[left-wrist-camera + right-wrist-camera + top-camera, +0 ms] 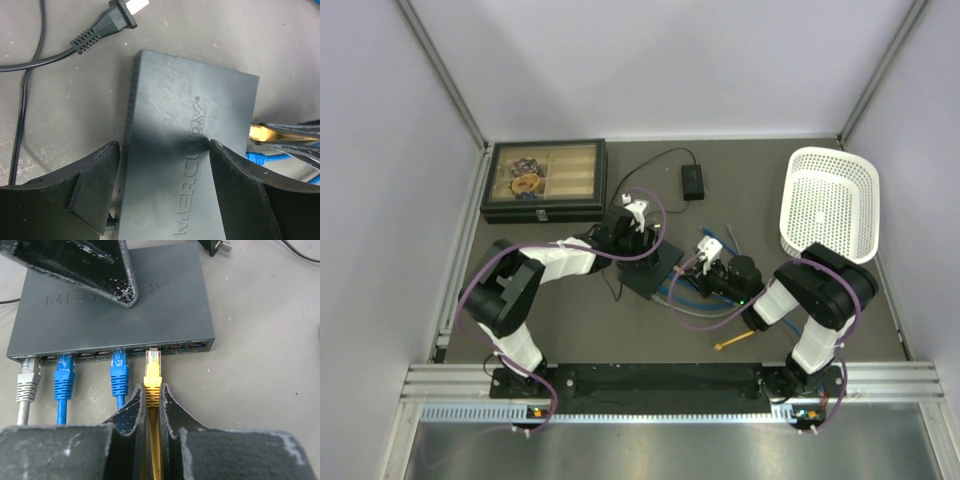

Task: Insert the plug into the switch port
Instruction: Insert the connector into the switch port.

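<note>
Dark grey tabletop [600, 330] between pale walls carries everything. At the far left stands a black compartment case [544, 180]. Next, the left gripper [164, 150] hangs over the flat grey switch [165, 305], its fingers wide apart and holding nothing. On the front edge of the switch, one grey plug [28, 377] and two blue plugs [65, 377] sit in sockets. Right of them, the right gripper [153, 392] is clamped on the yellow plug [152, 372]. Its clear head lies just before the switch port [156, 347], outside it. A white basket [830, 205] is at the far right.
</note>
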You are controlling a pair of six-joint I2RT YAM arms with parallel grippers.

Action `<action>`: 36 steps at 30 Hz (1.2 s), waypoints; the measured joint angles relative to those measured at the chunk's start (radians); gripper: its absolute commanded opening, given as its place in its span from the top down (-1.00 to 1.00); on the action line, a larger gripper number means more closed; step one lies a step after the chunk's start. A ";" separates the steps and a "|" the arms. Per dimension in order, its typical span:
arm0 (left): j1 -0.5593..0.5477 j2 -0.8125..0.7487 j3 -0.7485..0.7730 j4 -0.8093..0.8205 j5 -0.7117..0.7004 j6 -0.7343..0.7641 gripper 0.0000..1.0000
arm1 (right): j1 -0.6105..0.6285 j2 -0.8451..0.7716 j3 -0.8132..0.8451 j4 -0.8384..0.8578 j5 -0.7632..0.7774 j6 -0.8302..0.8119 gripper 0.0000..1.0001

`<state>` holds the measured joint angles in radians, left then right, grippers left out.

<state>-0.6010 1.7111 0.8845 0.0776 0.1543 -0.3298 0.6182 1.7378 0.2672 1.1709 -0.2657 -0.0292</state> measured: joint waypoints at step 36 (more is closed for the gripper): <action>0.005 0.019 0.011 0.014 0.040 0.042 -0.47 | -0.005 -0.087 0.062 -0.222 0.006 -0.049 1.00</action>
<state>-0.5961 1.7306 0.8959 0.0917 0.1944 -0.2878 0.6128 1.6508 0.3294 0.9489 -0.2592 -0.0784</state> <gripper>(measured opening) 0.735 0.048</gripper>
